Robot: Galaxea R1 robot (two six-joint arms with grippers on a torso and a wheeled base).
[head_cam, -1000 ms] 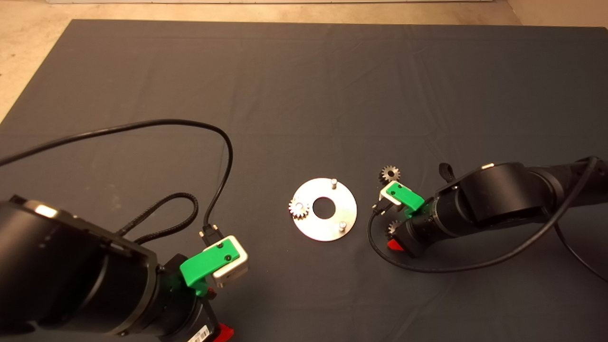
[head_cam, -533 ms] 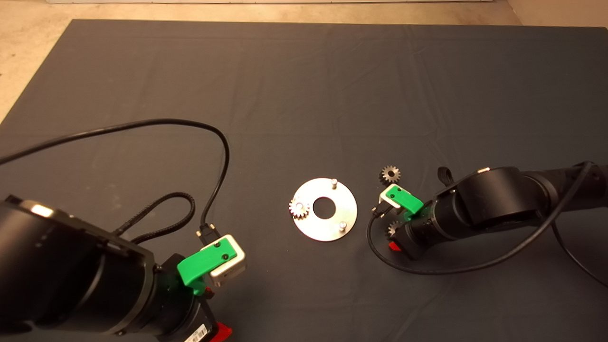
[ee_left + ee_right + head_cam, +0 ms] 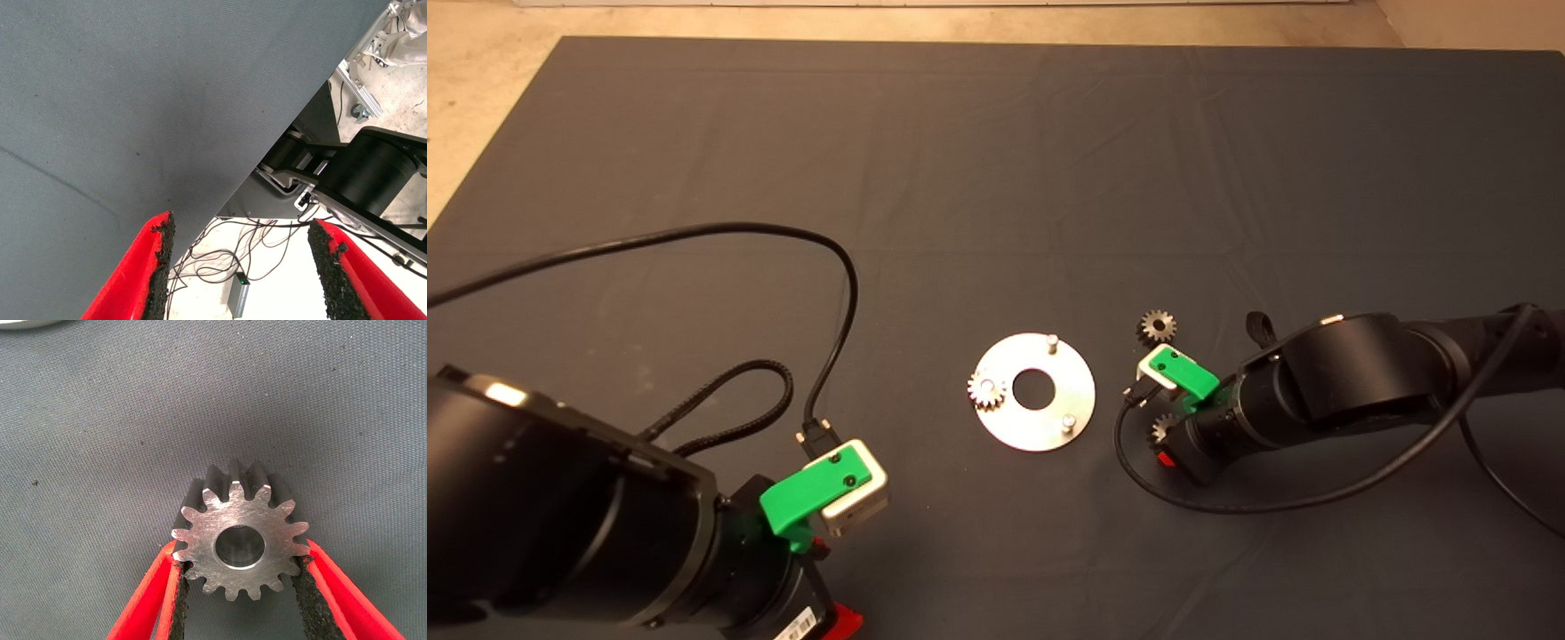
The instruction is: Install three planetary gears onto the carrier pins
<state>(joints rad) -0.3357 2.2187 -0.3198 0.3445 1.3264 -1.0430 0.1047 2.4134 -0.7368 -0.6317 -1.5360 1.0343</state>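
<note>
The shiny round disc (image 3: 1040, 427) lies mid-mat with two bare carrier pins (image 3: 1052, 340) (image 3: 1067, 423). One planetary gear (image 3: 987, 389) sits on the disc's left pin. A second gear (image 3: 1158, 326) lies loose on the mat to the disc's right. My right gripper (image 3: 1161, 446) is low over the mat just right of the disc, and the third gear (image 3: 1163, 428) peeks out from under it. In the right wrist view this gripper (image 3: 240, 550) is shut on that gear (image 3: 200, 550), with a pad against the teeth on each side. My left gripper (image 3: 243, 260) stands open and holds nothing.
The left arm is parked at the lower left (image 3: 818, 498), its black cable (image 3: 845, 267) looping over the mat. Another cable (image 3: 1227, 505) curls in front of the right arm. The left wrist view shows the mat edge (image 3: 267, 160) and floor cables beyond.
The right arm has dropped slightly toward the mat's front over the third gear. The left gripper has stayed in place. The gears and disc have not moved.
</note>
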